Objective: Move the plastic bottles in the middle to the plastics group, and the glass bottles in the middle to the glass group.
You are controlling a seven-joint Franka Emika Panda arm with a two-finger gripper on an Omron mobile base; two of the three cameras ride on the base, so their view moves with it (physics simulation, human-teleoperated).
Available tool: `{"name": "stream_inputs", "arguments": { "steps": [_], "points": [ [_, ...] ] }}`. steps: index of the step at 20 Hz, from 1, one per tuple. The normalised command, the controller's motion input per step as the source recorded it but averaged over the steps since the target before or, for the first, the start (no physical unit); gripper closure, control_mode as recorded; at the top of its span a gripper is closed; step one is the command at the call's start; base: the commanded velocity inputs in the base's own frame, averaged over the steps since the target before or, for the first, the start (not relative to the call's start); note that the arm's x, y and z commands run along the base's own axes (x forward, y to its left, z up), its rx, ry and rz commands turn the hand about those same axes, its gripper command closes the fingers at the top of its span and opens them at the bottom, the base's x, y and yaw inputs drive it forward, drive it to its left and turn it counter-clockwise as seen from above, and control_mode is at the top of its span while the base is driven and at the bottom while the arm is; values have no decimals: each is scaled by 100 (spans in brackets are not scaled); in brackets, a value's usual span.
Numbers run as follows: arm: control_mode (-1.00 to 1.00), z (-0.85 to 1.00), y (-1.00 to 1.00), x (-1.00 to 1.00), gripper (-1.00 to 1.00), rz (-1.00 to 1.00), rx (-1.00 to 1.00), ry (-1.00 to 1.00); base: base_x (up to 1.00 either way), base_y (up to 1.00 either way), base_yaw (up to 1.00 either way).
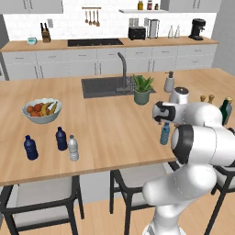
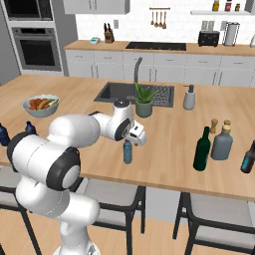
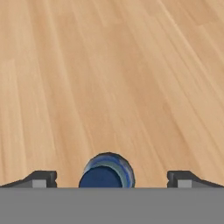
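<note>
From the left base view, the teal bottle [image 1: 165, 133] stands upright near the table's [image 1: 110, 133] front edge, directly beneath the jaws [image 1: 161, 120]; the clear bottle [image 1: 73, 148] sits beside two navy bottles [image 1: 61, 138]. From the right, the green bottle [image 2: 201, 149] neighbours the grey-blue bottle [image 2: 221, 142]. In the hand view, the jaws stand wide apart, holding nothing, the teal bottle's cap between them.

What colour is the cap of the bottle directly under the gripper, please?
Dark blue, on the translucent teal bottle; clearest in the hand view.
</note>
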Motion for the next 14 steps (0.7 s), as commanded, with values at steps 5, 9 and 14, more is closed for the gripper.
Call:
{"name": "stream_inputs", "arguments": {
  "steps": [5,9,14],
  "points": [
    [-100,-10,4,0,-100,0,1,0,0,0,0],
    [-100,-8,6,5,-100,0,0,0,0,0,0],
    [-100,-6,1,11,100,0,0,0,0,0,0]
  ]
}}
